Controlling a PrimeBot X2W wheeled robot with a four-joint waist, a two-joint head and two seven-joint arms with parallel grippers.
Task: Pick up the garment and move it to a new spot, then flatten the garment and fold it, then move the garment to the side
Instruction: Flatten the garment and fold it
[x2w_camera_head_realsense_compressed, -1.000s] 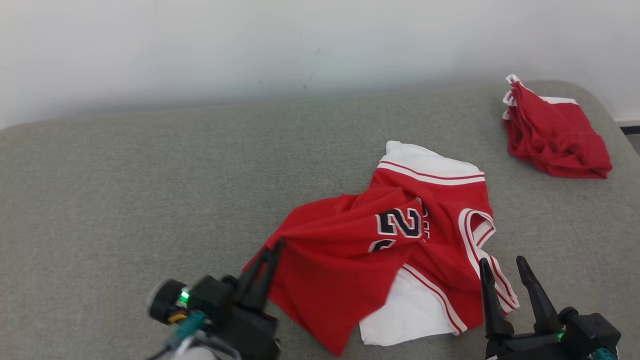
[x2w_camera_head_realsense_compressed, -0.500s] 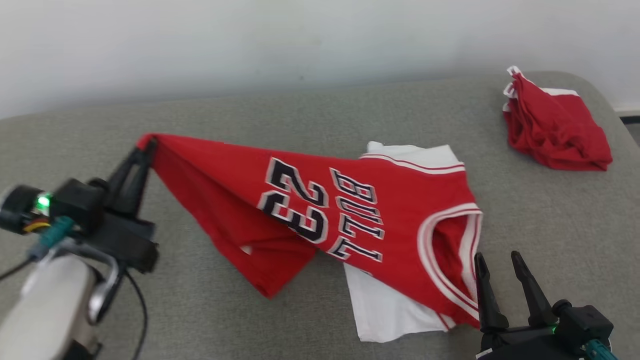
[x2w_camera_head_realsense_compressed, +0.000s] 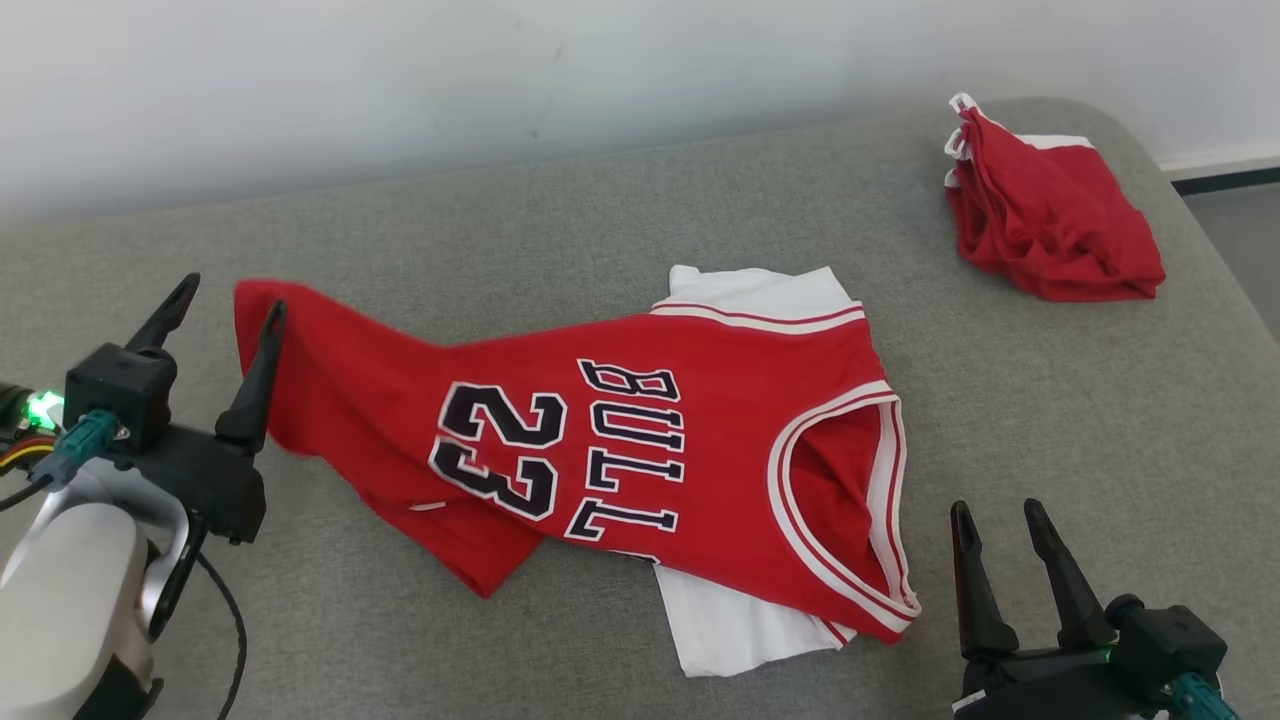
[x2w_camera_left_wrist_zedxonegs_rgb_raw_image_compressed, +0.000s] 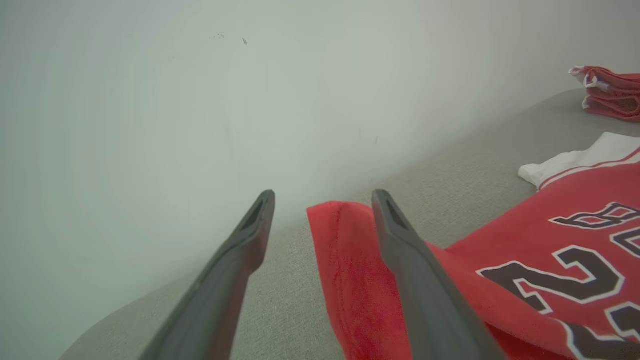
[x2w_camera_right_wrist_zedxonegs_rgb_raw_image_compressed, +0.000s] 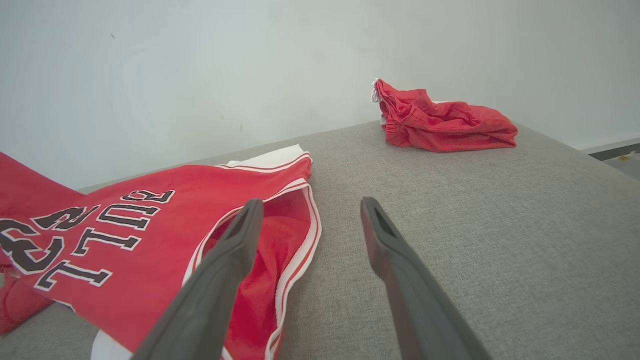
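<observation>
The garment (x2w_camera_head_realsense_compressed: 640, 440) is a red jersey with white trim and dark "BULL 23" lettering, spread across the grey cushion with a white layer showing under it. My left gripper (x2w_camera_head_realsense_compressed: 234, 293) stands open at the jersey's left corner. In the left wrist view that corner (x2w_camera_left_wrist_zedxonegs_rgb_raw_image_compressed: 340, 260) rises between the spread fingers, close to the right finger (x2w_camera_left_wrist_zedxonegs_rgb_raw_image_compressed: 415, 270), and the jaws do not press it. My right gripper (x2w_camera_head_realsense_compressed: 997, 508) is open and holds nothing, just right of the jersey's armhole (x2w_camera_right_wrist_zedxonegs_rgb_raw_image_compressed: 280, 240).
A second red garment (x2w_camera_head_realsense_compressed: 1050, 220) lies bunched at the cushion's far right corner. The grey cushion (x2w_camera_head_realsense_compressed: 500, 240) ends at a pale wall behind, and its right edge drops to the floor (x2w_camera_head_realsense_compressed: 1240, 240).
My left gripper dragged the jersey's corner out to the left, which spread the bunched cloth, then opened and released it. The right gripper stayed put. The head camera shifted slightly.
</observation>
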